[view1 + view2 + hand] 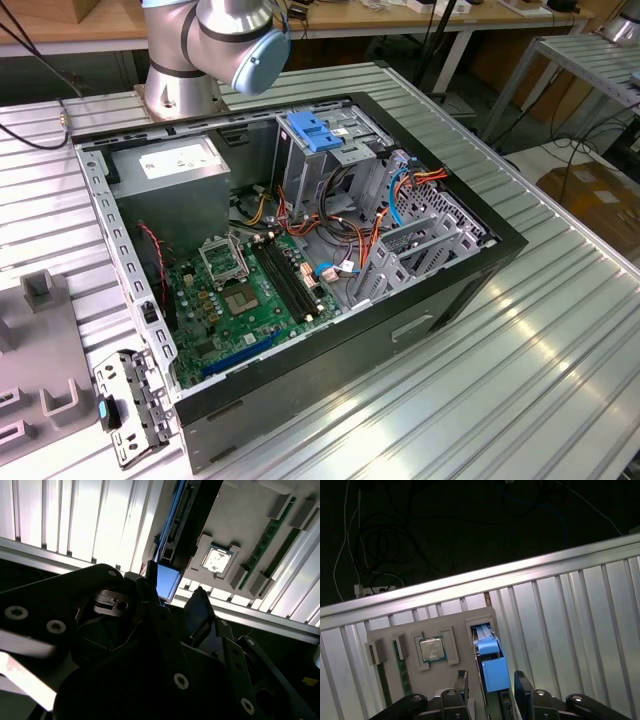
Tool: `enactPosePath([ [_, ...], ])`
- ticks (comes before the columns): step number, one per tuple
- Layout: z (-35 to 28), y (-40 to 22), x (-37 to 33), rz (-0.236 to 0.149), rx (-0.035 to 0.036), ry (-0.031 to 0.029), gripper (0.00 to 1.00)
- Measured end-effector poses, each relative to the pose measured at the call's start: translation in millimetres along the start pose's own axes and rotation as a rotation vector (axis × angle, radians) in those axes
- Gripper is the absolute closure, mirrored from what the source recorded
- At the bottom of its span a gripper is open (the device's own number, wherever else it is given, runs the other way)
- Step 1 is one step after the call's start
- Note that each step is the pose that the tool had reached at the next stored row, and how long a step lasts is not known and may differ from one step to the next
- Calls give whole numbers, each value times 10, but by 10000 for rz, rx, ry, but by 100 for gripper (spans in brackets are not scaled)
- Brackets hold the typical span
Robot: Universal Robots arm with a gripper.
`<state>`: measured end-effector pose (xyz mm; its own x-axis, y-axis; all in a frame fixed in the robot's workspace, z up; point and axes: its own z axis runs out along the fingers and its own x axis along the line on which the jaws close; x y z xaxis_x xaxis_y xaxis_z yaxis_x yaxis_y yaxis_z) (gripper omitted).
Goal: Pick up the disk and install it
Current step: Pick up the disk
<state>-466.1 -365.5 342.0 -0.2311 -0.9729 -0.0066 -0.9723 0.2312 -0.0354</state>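
Over the grey fixture plate (436, 686), on the slatted aluminium table (560, 620) – that's where I have the gripper (492, 681) hanging, looking straight down.

- The disk (489, 647) stands on edge in a slot at one end of the plate. Its blue plastic rail faces up at me. In the second wrist view the disk (167, 580) shows as a long dark slab with a blue edge.
- The jaws are spread, one finger on each side of the disk's blue end. In the first wrist view the fingers (520, 687) are apart from the rail on one side. On the other side the gap is very narrow, and I can't tell whether there is contact. Nothing is pinched.
- The disk is seated in its slot, not lifted.
- On the same plate, beside the disk, a processor chip (432, 649) sits in its own recess. Beyond it, two green memory sticks (404, 677) stand on edge.

Exterior view – the arm (225, 40) is mounted behind the open computer case (450, 292). Inside the case:
- the green motherboard (250, 300) lies on the floor;
- the grey power-supply box (170, 175) sits in the corner near the arm's base;
- a light-blue latch (315, 132) sits on top of the metal drive cage (345, 165).
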Motion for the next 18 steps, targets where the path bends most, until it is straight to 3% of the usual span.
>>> enactPosePath([
  [15,9,0,0,-13,-1,0,50],
  [18,56,1,0,-308,4,8,50],
])
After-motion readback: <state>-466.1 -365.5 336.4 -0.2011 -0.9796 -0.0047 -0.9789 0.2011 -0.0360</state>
